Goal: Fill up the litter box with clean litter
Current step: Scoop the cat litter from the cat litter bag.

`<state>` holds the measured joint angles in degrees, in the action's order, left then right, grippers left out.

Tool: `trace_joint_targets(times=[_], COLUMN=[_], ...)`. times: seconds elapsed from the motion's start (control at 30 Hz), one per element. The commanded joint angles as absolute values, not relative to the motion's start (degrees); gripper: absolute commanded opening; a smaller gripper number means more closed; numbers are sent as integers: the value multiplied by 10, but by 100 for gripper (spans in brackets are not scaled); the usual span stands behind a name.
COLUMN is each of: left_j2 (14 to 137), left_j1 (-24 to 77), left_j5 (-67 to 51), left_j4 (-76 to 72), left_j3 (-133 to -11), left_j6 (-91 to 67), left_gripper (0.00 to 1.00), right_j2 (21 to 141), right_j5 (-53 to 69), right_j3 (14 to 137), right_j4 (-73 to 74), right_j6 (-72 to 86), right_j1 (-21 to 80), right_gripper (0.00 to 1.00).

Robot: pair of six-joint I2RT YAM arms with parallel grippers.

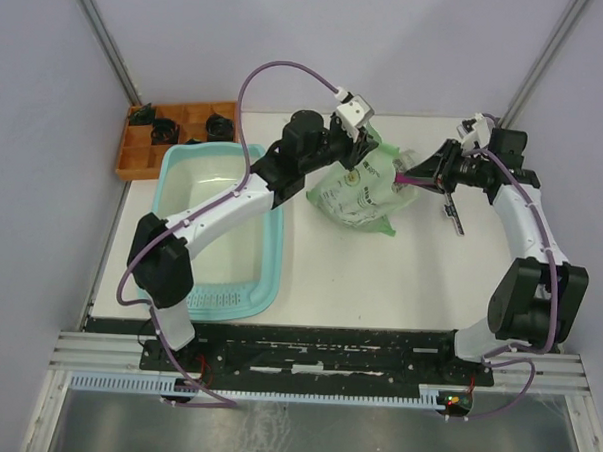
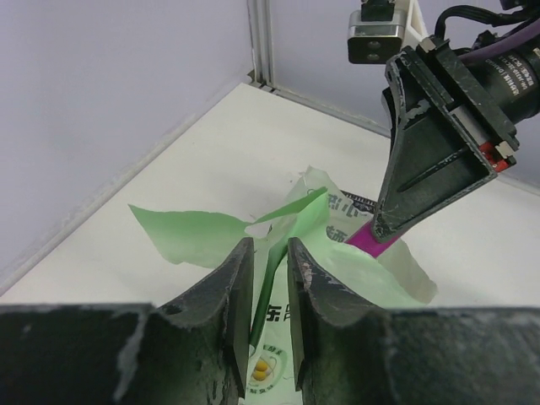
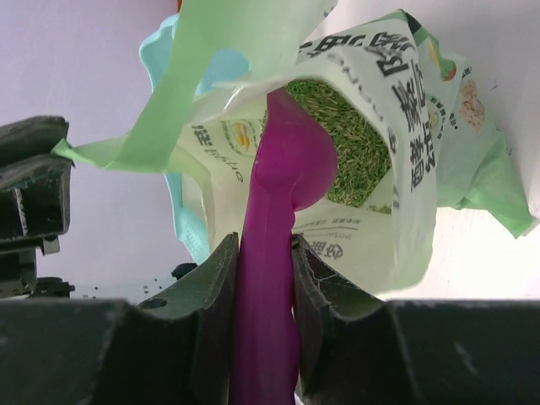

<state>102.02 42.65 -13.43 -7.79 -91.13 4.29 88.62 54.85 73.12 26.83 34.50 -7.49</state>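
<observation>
The light teal litter box (image 1: 165, 202) lies at the table's left with its whitish floor bare; my left arm reaches across it. A light green printed bag (image 1: 358, 193) stands to its right. My left gripper (image 1: 360, 148) is at the bag's top, and its jaws (image 2: 270, 245) stand slightly apart around the bag's torn edge (image 2: 202, 236), so it is open. My right gripper (image 1: 432, 172) is shut on a magenta scoop (image 3: 287, 160), whose bowl is inside the bag's mouth against the green litter (image 3: 354, 135). The scoop's handle (image 2: 364, 238) also shows in the left wrist view.
An orange compartmented tray (image 1: 165, 140) holding small black parts sits at the back left corner, behind the litter box. The teal tub's edge (image 3: 160, 59) shows behind the bag in the right wrist view. Pale walls enclose the table at the back and sides.
</observation>
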Motion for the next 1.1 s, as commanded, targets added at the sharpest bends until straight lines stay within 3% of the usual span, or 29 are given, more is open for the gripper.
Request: trace_joint_targets(times=[0.0,0.6,1.07], left_j2=[981,950,919], left_j1=[431,432,431], left_j5=[-133,-115,-90], left_j4=[-134,-129,-130], left_j3=[-936,-900,-872], left_j6=[21,25,34], left_gripper=[29,36,36], right_j2=[844,812,792], right_j5=[591,595,659], right_j3=[739,708,660], right_j4=[297,349,254], right_j6=[305,265,335], right_j1=[-85,-127,-174], right_gripper=[2,2,2])
